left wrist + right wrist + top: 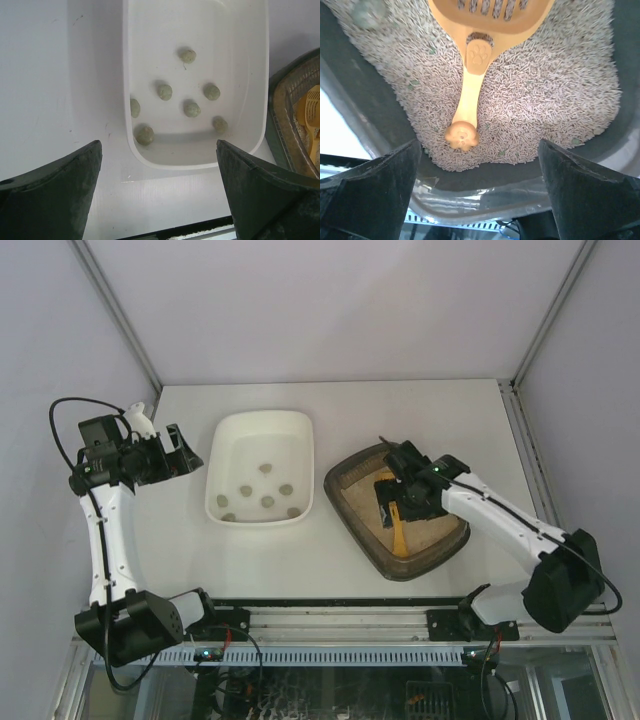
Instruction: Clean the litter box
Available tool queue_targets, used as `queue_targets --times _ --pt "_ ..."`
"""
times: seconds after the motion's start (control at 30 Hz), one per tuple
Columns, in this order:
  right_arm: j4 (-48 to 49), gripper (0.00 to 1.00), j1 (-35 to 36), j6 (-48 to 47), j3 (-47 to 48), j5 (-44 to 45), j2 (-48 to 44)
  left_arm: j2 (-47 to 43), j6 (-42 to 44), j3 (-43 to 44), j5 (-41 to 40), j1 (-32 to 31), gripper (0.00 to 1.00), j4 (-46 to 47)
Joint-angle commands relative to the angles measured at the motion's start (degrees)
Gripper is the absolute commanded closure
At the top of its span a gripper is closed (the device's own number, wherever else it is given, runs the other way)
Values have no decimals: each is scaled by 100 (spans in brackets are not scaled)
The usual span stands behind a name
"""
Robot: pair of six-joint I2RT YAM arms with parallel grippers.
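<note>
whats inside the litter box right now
The litter box holds beige pellet litter, a yellow scoop lying on it, and one grey-green clump near a corner. Anything under the scoop's head is covered.

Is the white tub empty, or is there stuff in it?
Not empty: the tub holds several small greenish lumps scattered over its floor.
</note>
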Motion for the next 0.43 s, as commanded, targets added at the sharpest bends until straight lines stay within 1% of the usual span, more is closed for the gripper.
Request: queue_targets --times 0.0,0.07,0.17,0.27,0.3,0.33,0.4 --pt "-195 0 -96 210 463 385 -541 -172 -37 -11 12 -9 0 183" --pt "-140 0 -120 259 779 606 -663 -163 -45 47 -16 -12 0 148" --pt "9 0 -125 256 1674 878 -762 -216 -39 36 -98 -20 0 157" --pt "435 0 -76 -86 2533 851 -896 -282 -5 -2 -265 -47 0 163" --pt "776 0 6 -255 2705 982 -1013 -294 6 -16 -296 -52 0 164" --pt "1169 0 151 -296 2811 1444 -1217 -294 3 -28 -309 -58 0 170" --pt "2038 0 722 -339 2972 2940 -1527 -290 -10 -19 -376 -91 0 199"
